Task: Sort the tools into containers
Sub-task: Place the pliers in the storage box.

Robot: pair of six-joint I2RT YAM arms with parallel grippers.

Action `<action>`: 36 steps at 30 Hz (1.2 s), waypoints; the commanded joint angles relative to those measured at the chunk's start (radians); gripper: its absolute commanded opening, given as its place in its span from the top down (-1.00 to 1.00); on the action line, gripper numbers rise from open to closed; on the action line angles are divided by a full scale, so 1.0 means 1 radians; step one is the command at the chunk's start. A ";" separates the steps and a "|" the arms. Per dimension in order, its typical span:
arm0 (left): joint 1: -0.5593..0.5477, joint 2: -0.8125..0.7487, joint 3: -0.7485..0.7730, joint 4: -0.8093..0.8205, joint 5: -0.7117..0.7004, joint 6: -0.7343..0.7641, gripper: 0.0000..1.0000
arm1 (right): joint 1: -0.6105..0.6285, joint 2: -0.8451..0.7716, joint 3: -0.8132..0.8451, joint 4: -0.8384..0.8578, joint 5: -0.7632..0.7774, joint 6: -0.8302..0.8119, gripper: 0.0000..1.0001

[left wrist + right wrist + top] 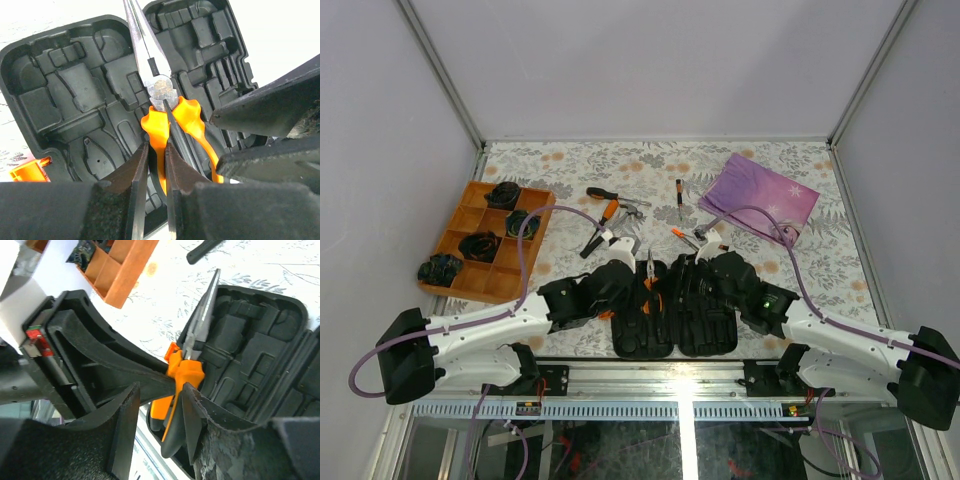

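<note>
Orange-handled pliers (160,95) are gripped in the left hand (156,149), which is clamped tight on one handle. We see the steel nose pointing away over the open black tool case (75,100). The pliers hang above the left half of the case, not seated in any moulded slot. The right hand (160,390) is at the same handles with its fingers (192,425) spread. They straddle the handle end with a visible gap on one side, so we read it as not gripping. The case lies flat on the bench (570,160) at the near edge between both arms, with its orange latch (30,170) on the left side. Beyond the case lie a hammer and screwdrivers, loose on the floral cover. The orange divided tray (445,235) is at far left and a purple sheet (760,195) at far right, both well apart from the case.
</note>
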 commanded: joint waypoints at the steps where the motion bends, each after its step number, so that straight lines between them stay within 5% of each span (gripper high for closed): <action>1: -0.007 0.004 0.006 0.077 0.013 0.013 1.00 | -0.010 -0.002 -0.006 0.112 -0.070 0.013 0.07; 14: -0.010 0.008 0.005 0.074 0.005 0.004 1.00 | -0.012 -0.026 -0.008 0.030 0.003 -0.025 0.05; 36: -0.031 0.016 0.017 0.084 0.007 0.013 1.00 | -0.012 0.030 0.119 -0.100 -0.024 -0.132 -0.28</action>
